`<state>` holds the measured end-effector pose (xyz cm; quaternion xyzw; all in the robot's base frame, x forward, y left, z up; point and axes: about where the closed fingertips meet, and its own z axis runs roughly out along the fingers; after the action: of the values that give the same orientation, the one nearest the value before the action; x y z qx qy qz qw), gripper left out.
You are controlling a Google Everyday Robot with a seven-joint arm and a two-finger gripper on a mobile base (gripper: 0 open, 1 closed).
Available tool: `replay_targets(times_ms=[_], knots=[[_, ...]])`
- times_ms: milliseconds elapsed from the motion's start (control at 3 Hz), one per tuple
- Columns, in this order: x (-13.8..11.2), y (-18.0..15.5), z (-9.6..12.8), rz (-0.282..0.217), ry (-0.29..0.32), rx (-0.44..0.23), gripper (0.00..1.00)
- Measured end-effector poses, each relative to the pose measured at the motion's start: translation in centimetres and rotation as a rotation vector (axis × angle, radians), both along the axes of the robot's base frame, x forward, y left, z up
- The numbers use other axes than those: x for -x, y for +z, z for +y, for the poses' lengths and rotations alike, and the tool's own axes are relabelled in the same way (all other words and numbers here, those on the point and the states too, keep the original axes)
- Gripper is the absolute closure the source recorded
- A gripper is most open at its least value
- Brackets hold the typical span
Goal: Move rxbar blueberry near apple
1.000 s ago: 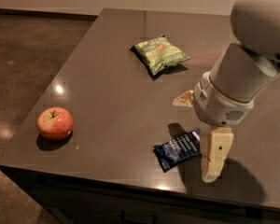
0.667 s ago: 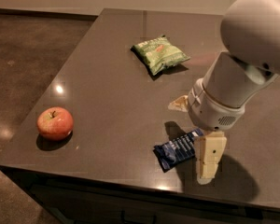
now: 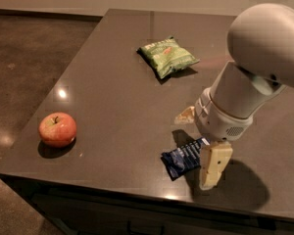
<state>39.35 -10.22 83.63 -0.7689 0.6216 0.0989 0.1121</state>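
The rxbar blueberry (image 3: 183,158), a dark navy wrapper with white lettering, lies flat near the table's front edge, right of the middle. My gripper (image 3: 199,140) hangs over its right end, open. One tan finger (image 3: 213,164) stands just right of the bar at the front. The other fingertip (image 3: 185,115) shows behind the bar, so the bar's right end lies between them. The red apple (image 3: 57,129) sits at the front left of the table, far to the left of the bar.
A green chip bag (image 3: 167,56) lies at the back middle of the dark table (image 3: 112,102). The table's front edge runs close below the bar and the apple. My white arm (image 3: 255,72) covers the right side.
My arm has shifted a little to the left, bringing the gripper closer over the bar's right end. The bar, apple and chip bag have not moved.
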Motion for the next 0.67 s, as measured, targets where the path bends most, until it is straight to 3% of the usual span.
replay_targets(times_ms=[667], knots=[[-0.08,-0.51,-0.40,0.005,0.004,-0.002,0.69]])
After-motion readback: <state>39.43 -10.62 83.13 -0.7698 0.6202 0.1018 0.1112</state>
